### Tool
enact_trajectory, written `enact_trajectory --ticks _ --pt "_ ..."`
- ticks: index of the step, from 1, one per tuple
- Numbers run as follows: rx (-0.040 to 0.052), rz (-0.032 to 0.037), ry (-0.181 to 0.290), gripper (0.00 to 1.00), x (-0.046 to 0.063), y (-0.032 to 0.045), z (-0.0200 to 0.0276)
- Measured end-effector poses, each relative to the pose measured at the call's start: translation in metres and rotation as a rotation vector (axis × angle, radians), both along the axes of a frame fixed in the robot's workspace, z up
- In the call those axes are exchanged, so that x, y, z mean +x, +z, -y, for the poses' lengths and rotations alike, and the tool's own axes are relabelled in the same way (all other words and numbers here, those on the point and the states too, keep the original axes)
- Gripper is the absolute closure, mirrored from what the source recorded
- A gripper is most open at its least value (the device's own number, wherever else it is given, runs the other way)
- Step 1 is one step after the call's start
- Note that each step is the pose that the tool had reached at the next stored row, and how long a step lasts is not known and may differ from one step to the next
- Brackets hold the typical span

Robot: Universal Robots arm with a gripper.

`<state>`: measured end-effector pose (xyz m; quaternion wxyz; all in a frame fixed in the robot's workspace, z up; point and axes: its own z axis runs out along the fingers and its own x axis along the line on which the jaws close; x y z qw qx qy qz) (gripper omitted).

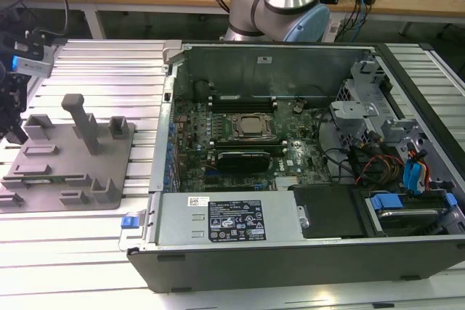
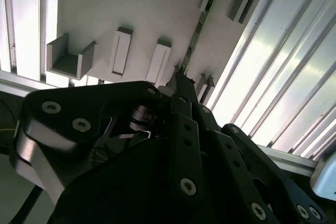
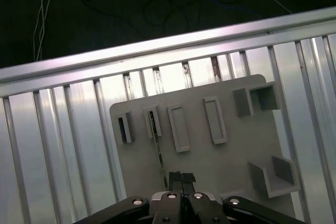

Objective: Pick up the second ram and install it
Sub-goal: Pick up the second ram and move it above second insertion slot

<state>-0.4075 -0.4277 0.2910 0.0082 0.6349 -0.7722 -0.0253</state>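
Quick headcount from my end: one pale grey plastic fixture plate (image 3: 210, 166), and on it I count two flat rectangular grey frames (image 3: 178, 128) (image 3: 214, 120), two open U-shaped grey brackets (image 3: 265, 98) (image 3: 273, 174), two narrow slotted grey holders (image 3: 123, 129) (image 3: 152, 121) and one thin green circuit-board ram stick (image 3: 159, 153). One black gripper (image 3: 181, 176), mine. Exterior view adds one open dark metal computer case (image 1: 290, 270), one square silver processor (image 1: 251, 127) — and one tall grey post (image 1: 81, 114).

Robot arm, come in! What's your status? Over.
Gripper well above grey slotted fixture plate. Long thin green ram stick on edge in its slots, not lifted. Nothing blocking.
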Motion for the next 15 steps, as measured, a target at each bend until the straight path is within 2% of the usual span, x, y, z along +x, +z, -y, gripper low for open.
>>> enact_trajectory --ticks 6,13,15 --pt "-0.0001 -0.0001 0.010 0.92 0.000 -0.0061 0.0016" --pt "0.0000 -0.0001 0.027 0.92 0.000 -0.0180 0.0085" --pt "-0.0001 -0.0002 0.032 0.92 0.000 -0.0244 0.0093"
